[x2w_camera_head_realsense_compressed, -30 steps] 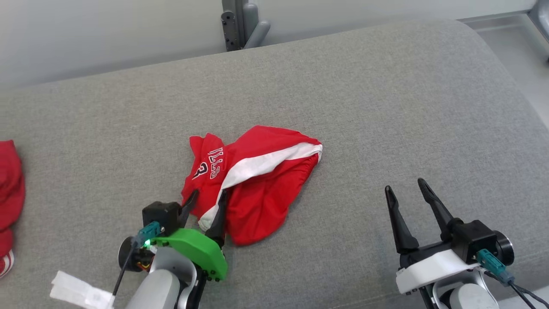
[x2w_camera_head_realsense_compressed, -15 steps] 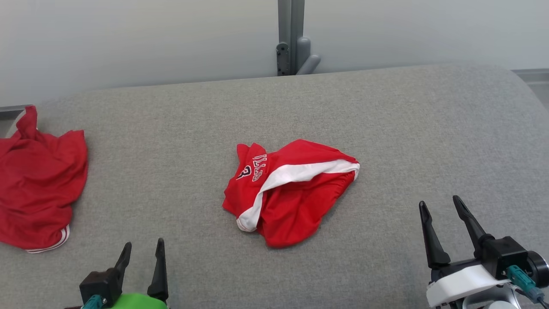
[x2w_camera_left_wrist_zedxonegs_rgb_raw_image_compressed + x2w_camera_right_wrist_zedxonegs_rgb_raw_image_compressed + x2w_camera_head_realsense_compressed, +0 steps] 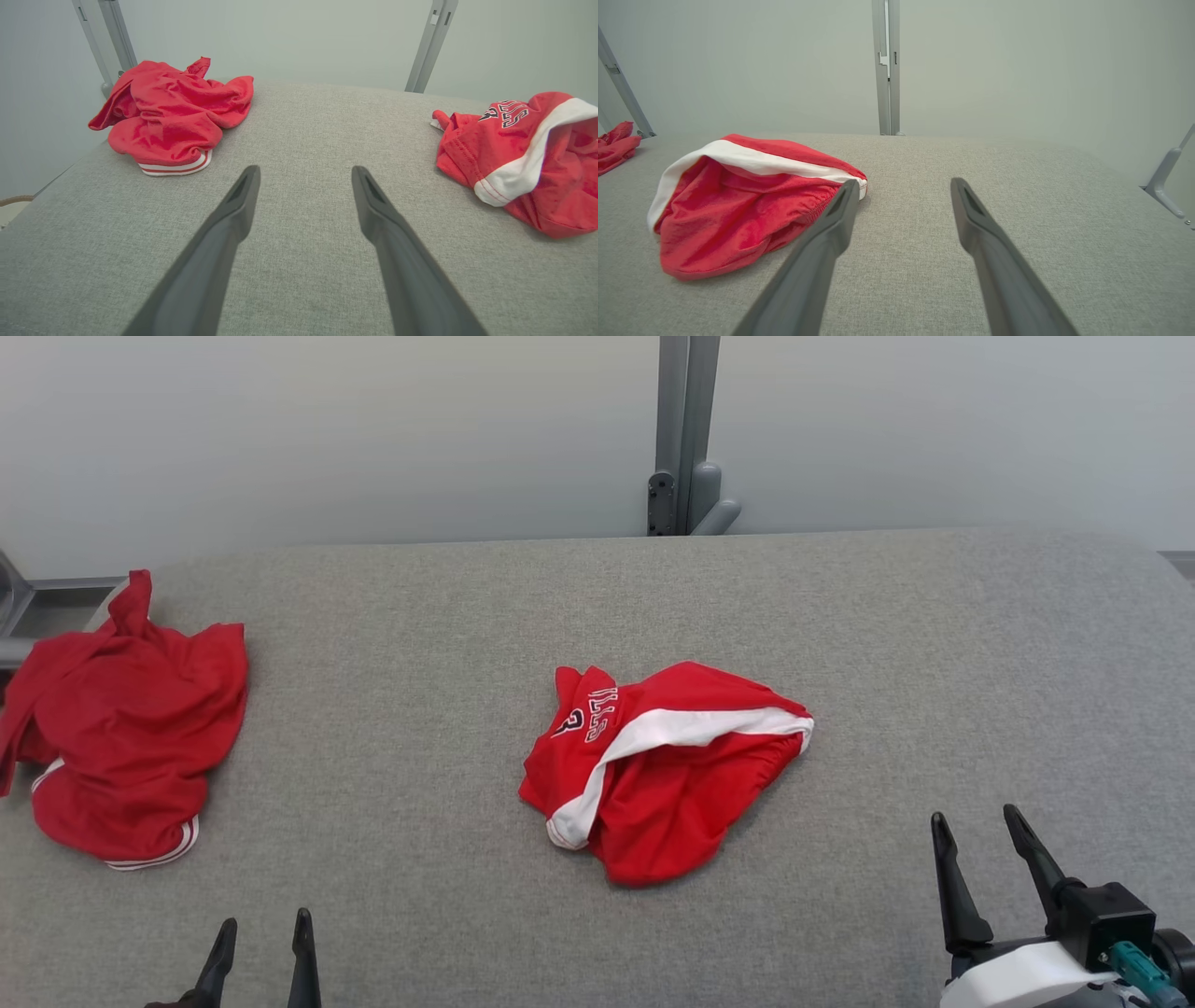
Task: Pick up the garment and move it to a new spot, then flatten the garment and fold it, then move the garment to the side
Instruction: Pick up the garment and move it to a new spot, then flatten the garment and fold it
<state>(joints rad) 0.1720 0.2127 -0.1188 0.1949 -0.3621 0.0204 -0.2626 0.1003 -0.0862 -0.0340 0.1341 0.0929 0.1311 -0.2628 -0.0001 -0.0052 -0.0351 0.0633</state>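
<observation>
1. While the red garment lies crumpled mid-cushion, white band facing up, both grippers sit clear of it.
2. L gripper: bottom edge of head view, fingers spread wide, holding nothing, well apart from garment.
3. R gripper: lower right, fingers wide apart too, empty, near garment's right end.
4. 2nd red cloth: bunched at cushion's far left edge.

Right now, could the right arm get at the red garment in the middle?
Probably yes: the right gripper is open, and bare grey padding lies between it and the red garment.
</observation>
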